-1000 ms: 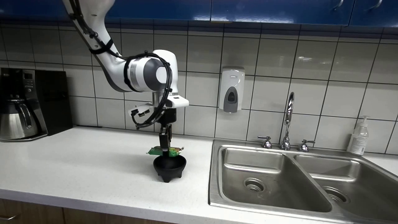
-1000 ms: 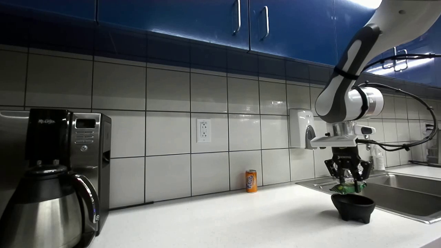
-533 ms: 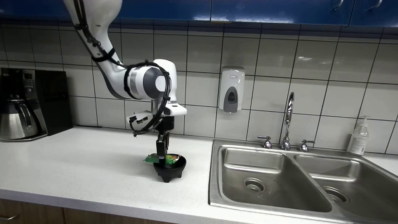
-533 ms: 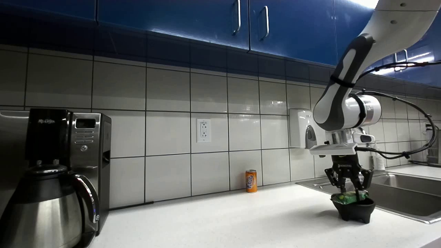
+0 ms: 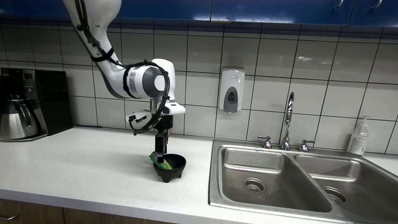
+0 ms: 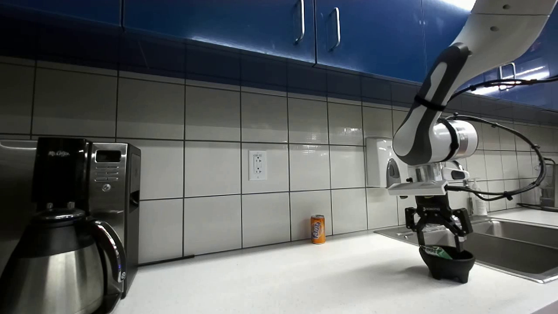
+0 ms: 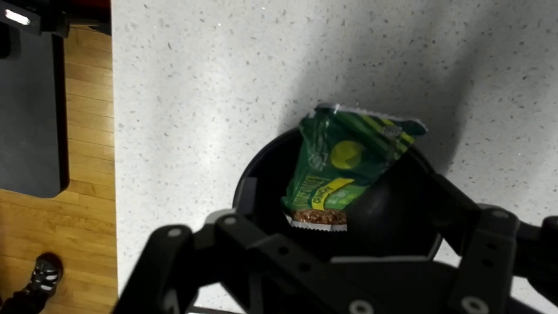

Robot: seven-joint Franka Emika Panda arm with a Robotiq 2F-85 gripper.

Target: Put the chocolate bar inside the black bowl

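With the black bowl (image 5: 171,173) as the clock's centre in an exterior view, the steel sink (image 5: 215,186) sits at three o'clock, its tap (image 5: 288,121) at two, a wall dispenser (image 5: 231,88) just past one and the coffee maker (image 5: 54,99) at ten; in an exterior view an orange can (image 6: 318,229) stands well apart, between nine and ten. The gripper (image 6: 440,243) points straight down, fingertips at the bowl's mouth, and in the wrist view it hides the rim around six o'clock. Its fingers are spread and have let go of the chocolate bar (image 7: 340,161), which slants down into the bowl, one end poking over the rim just past twelve in that view. Half a second ago they pinched the bar level across the bowl; now its other end has dropped inside, while the bowl stays put.
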